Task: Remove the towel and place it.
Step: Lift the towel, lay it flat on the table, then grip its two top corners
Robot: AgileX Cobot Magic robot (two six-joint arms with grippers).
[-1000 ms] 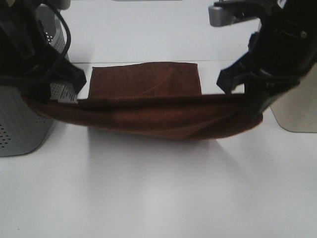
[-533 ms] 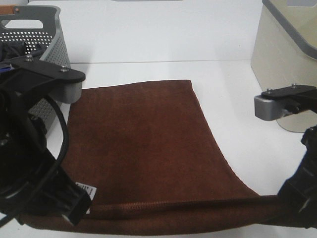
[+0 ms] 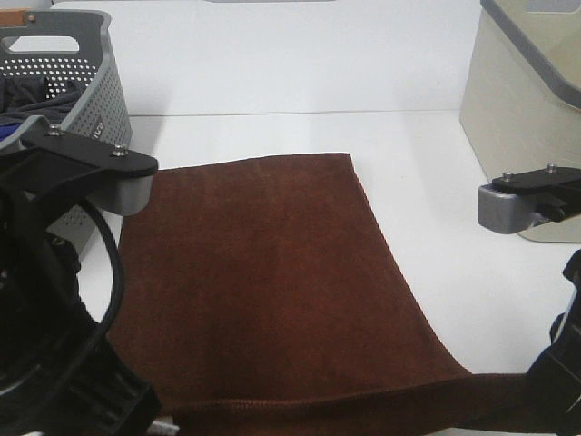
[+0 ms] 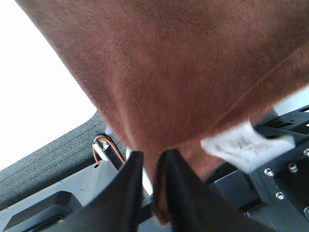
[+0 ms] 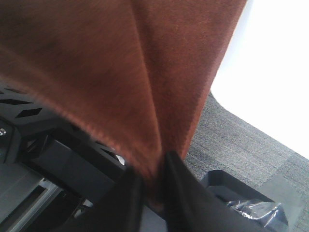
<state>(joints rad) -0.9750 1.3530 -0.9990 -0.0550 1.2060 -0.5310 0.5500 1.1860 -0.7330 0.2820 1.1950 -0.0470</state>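
At 2 corners of the towel (image 3: 272,272), left hand (image 4: 152,158) and right hand (image 5: 150,170) pinch it.

change | towel (image 3: 263,282) drawn further forward | unfolded, now spread flatter

Nothing legible anywhere. White tag (image 4: 247,145) at hem of towel (image 4: 169,63) carries grey print, too blurred to read in left wrist view. Small pale mark on grey basket (image 3: 102,109) wall, ext. high view, also unreadable
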